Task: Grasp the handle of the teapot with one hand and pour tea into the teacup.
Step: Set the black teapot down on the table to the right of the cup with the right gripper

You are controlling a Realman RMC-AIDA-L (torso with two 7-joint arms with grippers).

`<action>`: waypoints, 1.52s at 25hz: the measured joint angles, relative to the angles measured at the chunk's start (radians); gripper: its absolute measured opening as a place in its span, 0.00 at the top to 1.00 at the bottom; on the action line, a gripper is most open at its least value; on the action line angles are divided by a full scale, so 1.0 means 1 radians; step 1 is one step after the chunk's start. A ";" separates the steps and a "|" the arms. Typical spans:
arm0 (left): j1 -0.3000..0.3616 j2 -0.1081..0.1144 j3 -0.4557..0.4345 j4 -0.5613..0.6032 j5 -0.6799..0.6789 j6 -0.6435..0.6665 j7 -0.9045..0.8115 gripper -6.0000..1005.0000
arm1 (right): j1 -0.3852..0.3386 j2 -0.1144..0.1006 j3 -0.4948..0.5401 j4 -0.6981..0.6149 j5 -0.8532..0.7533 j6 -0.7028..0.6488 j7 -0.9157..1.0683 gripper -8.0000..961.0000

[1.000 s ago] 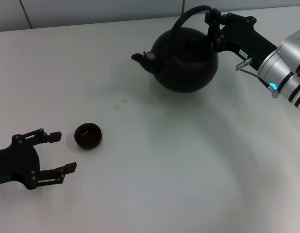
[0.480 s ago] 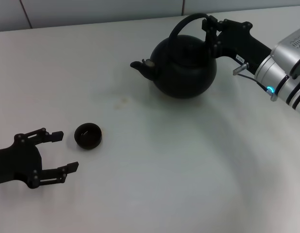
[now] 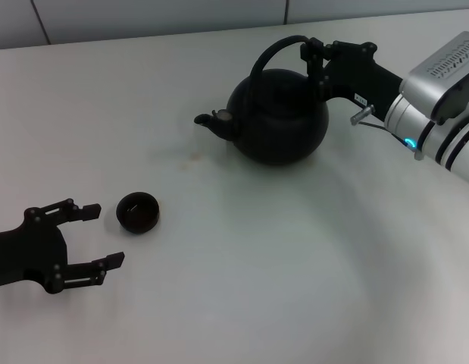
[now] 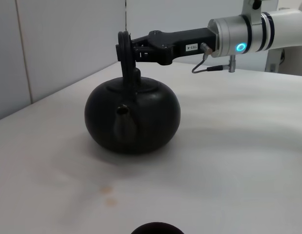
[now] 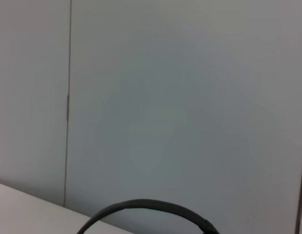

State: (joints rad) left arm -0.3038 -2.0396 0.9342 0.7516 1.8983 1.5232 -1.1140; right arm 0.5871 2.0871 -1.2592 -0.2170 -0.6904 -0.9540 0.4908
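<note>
The teapot sits just right of centre, toward the back of the white bench, its stubby spout pointing to 9 o'clock. The right gripper reaches in from 3 o'clock and is clenched on the handle at the arch's right shoulder. In the left wrist view the teapot's base looks to be at the bench surface, though whether it rests there or is just lifted cannot be told.

The teacup stands well apart from the teapot, at about 8 o'clock from it, with bare bench between them. A faint brownish stain marks the bench on that stretch, nearer the teapot.

The left gripper hovers low above the bench just at 8 o'clock of the teacup, its fingers spread wide and holding nothing, one fingertip near the cup's left edge without touching.

The left wrist view cuts the teacup to a dark sliver of rim. The right wrist view shows only the handle's arc against a grey panelled wall.
</note>
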 joint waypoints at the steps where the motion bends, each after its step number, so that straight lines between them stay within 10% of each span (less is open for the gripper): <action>1: 0.000 -0.001 0.000 0.000 0.000 0.000 0.000 0.16 | 0.000 0.000 0.000 0.000 0.000 0.000 0.000 0.86; 20: 0.001 -0.006 -0.009 0.008 0.023 0.004 0.000 0.16 | 0.009 0.000 0.005 -0.014 0.008 0.051 0.005 0.83; 38: 0.014 -0.019 -0.008 0.042 0.022 0.012 -0.017 0.16 | -0.021 0.004 0.010 -0.032 0.010 -0.002 0.000 0.33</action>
State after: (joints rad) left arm -0.2898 -2.0586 0.9259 0.7935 1.9205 1.5356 -1.1314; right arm 0.5664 2.0907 -1.2494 -0.2486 -0.6808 -0.9557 0.4912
